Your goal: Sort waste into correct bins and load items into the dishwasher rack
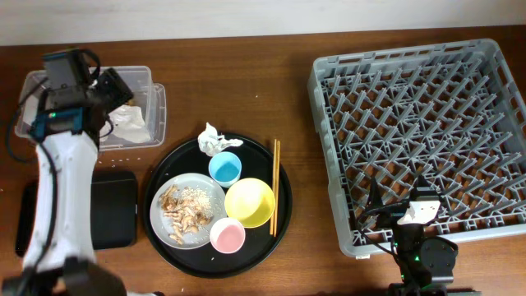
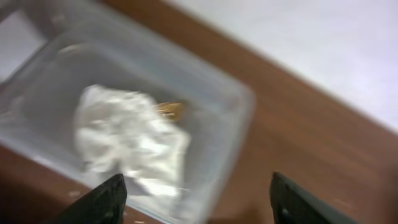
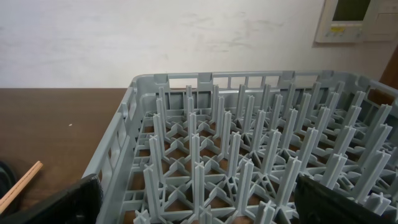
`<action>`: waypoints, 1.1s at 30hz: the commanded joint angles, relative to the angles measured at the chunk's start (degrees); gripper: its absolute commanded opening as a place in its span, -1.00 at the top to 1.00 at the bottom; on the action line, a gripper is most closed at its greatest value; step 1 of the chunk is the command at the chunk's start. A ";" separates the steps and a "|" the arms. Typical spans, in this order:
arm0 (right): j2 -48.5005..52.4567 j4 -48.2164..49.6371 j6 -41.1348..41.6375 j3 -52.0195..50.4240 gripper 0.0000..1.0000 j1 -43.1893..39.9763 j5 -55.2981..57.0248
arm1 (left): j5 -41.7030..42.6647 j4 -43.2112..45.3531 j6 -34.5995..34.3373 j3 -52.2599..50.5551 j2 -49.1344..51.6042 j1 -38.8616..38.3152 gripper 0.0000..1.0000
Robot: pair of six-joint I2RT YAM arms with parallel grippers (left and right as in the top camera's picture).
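Napkin (image 2: 124, 137) and gold wrapper (image 2: 169, 111) lie inside the clear box (image 2: 230, 118), and my left claw (image 2: 198, 198) hangs over them spread wide, holding nothing, so I'd lift straight up past the box wall before swinging to the other napkin (image 1: 218, 141) on the round tray (image 1: 182, 160). Right claw (image 3: 198, 202) sits wide apart and empty at the near edge of the rack (image 3: 249, 155), with open table (image 1: 300, 164) between rack and tray.

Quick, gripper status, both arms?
Left gripper: open, empty, over the clear box.
Right gripper: open, empty, facing the dishwasher rack.
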 commanded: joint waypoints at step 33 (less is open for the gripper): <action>-0.37 -0.20 0.28 -0.42 -0.97 -0.33 0.52 | -2.62 -15.19 -1.51 0.15 22.58 -21.66 -0.12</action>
